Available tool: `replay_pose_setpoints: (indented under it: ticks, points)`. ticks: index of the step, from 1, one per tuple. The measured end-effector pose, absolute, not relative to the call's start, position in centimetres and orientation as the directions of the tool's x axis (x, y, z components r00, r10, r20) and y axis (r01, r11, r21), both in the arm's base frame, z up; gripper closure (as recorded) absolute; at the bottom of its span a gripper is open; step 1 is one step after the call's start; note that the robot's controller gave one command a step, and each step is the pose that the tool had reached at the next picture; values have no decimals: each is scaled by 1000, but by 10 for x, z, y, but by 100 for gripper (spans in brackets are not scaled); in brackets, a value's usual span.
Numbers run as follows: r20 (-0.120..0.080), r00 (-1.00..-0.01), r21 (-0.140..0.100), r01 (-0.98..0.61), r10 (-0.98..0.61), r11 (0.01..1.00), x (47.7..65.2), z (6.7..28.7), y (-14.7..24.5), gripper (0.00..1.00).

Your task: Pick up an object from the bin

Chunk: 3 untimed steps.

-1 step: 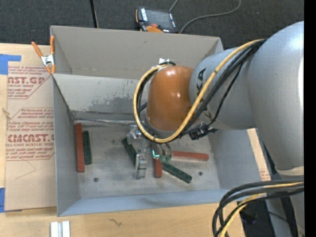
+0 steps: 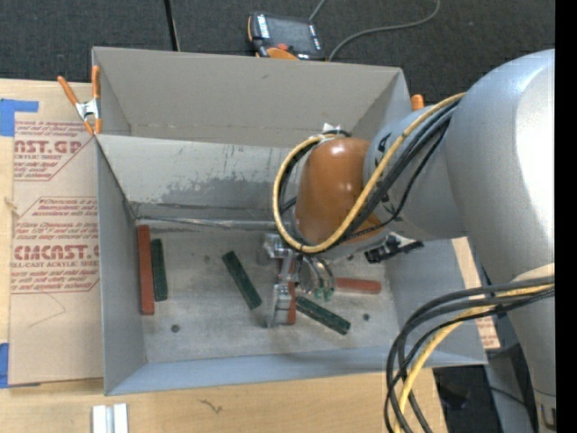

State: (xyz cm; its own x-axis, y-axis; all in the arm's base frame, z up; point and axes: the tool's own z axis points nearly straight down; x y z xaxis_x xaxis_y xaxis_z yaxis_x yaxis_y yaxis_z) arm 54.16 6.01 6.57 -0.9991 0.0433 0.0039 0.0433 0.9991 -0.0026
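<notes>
Red stick point(image 2: 288, 312) lies front-middle on bin point(image 2: 225, 165) floor, at tip of claw point(image 2: 283, 301) (apart or together: cannot tell). Claw points straight down, probably because green stick point(image 2: 323, 315) crowds just beside.

Grey metal bin point(image 2: 203, 327): red bar point(image 2: 144, 269) and green bar point(image 2: 159, 269) at 9 o'clock (side by side); slanted green strip point(image 2: 242, 280) centre; red stick point(image 2: 359, 286) at 3 o'clock; green stick point(image 2: 323, 315) at 4 o'clock.

A short reddish bar point(image 2: 288, 311) lies on the floor of the bin point(image 2: 117, 242) near the middle front, narrow, pointing front to back.
</notes>
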Motion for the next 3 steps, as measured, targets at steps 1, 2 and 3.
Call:
replay_pose_setpoints:
  ticks: [1, 2, 3]
  points:
    - [2, -993, -1, -122, -122, 993, 528, 69, -3, 0]
    - [0, -970, -2, -244, -244, 970, 512, 84, -76, 0]
    - [-5, -671, 3, -742, -742, 671, 575, 70, -113, 0]
